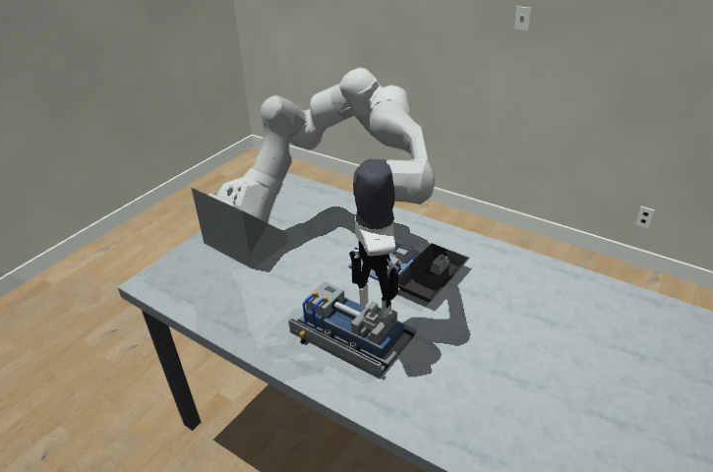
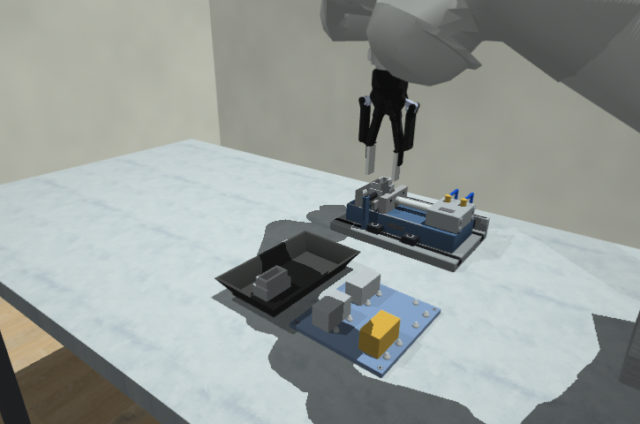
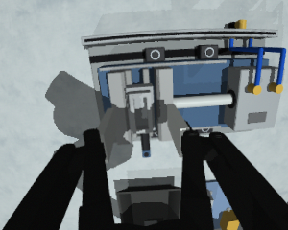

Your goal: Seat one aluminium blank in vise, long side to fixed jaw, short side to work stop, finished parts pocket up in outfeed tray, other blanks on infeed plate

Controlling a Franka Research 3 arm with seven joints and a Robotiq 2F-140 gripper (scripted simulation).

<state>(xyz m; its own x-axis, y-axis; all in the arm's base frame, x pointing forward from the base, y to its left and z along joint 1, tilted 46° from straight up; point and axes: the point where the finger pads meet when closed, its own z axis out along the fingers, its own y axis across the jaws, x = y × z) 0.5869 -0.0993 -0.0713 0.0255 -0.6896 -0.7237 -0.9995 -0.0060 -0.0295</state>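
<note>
The vise stands on its blue base, with the hosed block at its right end. A grey part with a pocket on top sits in the vise opening; it also shows in the wrist view. My gripper hangs just above that part, its fingers partly open with nothing between them. A second pocketed grey part lies in the black outfeed tray. Two aluminium blanks and a brass blank are on the blue infeed plate.
Small pins stick up from the infeed plate. A grey panel stands beside the arm's base at the table's far corner. The tray and the plate lie close together in front of the vise.
</note>
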